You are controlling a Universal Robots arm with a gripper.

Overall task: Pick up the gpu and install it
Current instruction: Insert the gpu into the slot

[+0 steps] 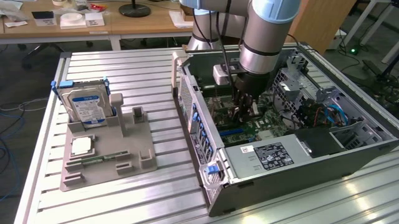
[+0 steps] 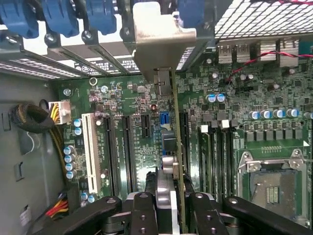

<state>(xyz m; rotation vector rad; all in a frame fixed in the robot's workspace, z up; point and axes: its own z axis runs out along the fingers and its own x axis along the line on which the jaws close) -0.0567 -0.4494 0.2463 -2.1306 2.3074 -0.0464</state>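
My gripper (image 1: 244,111) reaches down into the open computer case (image 1: 206,140), just above the green motherboard (image 1: 249,130). In the wrist view the gpu (image 2: 179,147) stands edge-on between the black fingers (image 2: 142,211), with its grey metal end bracket (image 2: 156,44) up against the case's rear slot openings. The gripper (image 2: 171,213) is shut on the gpu. The card's lower edge runs along the dark expansion slots (image 2: 128,147) of the board; whether it is seated in one I cannot tell.
A silver hard drive (image 1: 87,105) stands in a grey holder (image 1: 106,158) on the slatted table at the exterior view's left, with a green memory stick (image 1: 100,158) lying on it. Inside the case are a power supply (image 1: 268,156), a CPU socket (image 2: 274,186) and blue slot latches (image 2: 63,17).
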